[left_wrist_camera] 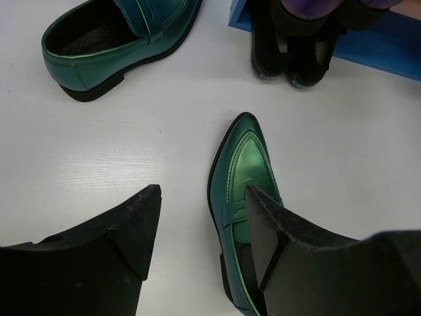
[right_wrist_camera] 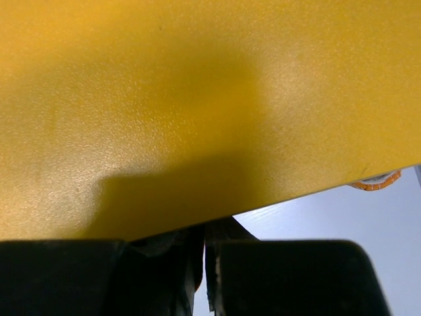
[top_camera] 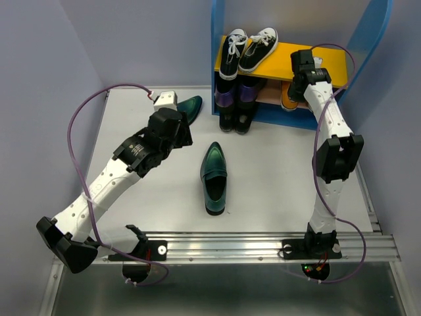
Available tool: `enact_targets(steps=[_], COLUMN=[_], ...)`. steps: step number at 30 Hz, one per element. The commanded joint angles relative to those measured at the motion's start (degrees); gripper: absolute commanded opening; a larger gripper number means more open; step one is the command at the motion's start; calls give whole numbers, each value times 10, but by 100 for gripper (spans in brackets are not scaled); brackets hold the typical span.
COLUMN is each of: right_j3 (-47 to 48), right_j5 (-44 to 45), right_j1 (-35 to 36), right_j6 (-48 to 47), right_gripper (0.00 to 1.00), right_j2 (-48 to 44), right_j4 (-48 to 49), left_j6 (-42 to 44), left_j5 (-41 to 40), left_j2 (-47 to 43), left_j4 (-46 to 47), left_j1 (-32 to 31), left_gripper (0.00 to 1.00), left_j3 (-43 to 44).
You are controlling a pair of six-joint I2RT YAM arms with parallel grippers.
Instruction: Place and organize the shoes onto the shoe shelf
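Note:
One shiny green loafer (top_camera: 214, 178) lies mid-table, toe toward the shoe shelf (top_camera: 216, 39). Its mate (top_camera: 189, 105) lies further back, partly hidden by my left arm. My left gripper (top_camera: 182, 135) hovers open between them. In the left wrist view its right finger (left_wrist_camera: 276, 237) overlaps the near loafer (left_wrist_camera: 243, 164), and the gap (left_wrist_camera: 202, 197) shows bare table. Black low shoes (top_camera: 235, 120) stand at the shelf's lower front. An orange sneaker (top_camera: 287, 97) sits on the lower board. My right gripper (top_camera: 304, 66) is shut just below the yellow board (right_wrist_camera: 197, 99), with no object visible in it.
Black sneakers with white laces (top_camera: 248, 46) fill the left of the yellow board. Purple shoes (top_camera: 238, 94) sit beneath them. Grey walls close in the table on both sides. A metal rail (top_camera: 263, 243) runs along the near edge.

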Motion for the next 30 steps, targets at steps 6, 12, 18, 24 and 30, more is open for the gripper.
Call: enact_targets(steps=[6, 12, 18, 24, 30], right_j3=[-39, -53, -84, -157, -226], right_j5=[24, 17, -5, -35, -40], right_j1=[-12, -12, -12, -12, -12], right_j6=[21, 21, 22, 23, 15], right_gripper=[25, 36, 41, 54, 59], right_j2=[-15, -22, -53, -121, -175], right_j4=[126, 129, 136, 159, 207], left_j6=[-5, -5, -6, -4, -1], left_j5=[-11, -6, -6, -1, 5], left_j2=[-16, -13, -16, -11, -6], left_j4=[4, 6, 6, 12, 14], left_j1=[4, 4, 4, 4, 4], left_gripper=[65, 65, 65, 65, 65], left_j3=[-7, -6, -10, -10, -6])
